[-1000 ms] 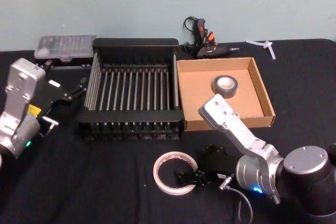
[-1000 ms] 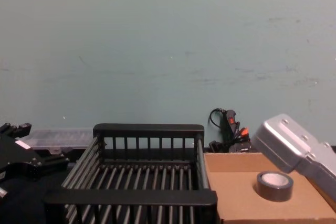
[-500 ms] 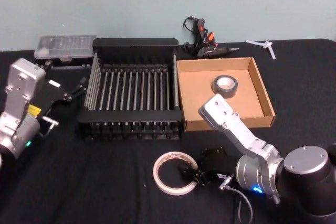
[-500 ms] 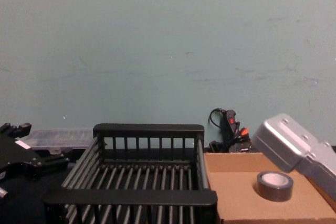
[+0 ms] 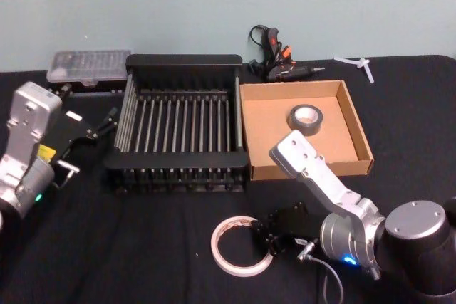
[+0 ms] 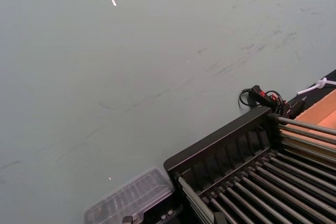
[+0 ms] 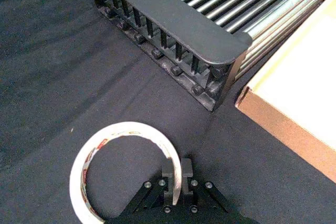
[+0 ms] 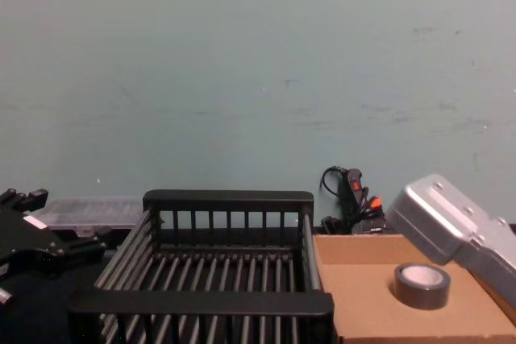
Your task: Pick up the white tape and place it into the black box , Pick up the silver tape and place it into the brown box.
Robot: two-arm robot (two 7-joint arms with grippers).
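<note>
the silver tape (image 5: 305, 114) already lies inside the brown box (image 5: 356, 127), just right of the black box (image 5: 182, 67), so that half looks done. the white tape (image 7: 122, 169) is in front of the black box on the desk (image 5: 142, 247), with my right gripper (image 7: 177, 176) pinching its rim, jaws closed on the band. lifting it over into the black box is what's left. my left gripper (image 5: 107, 119) waits left of the black box; its jaws are open.
</note>
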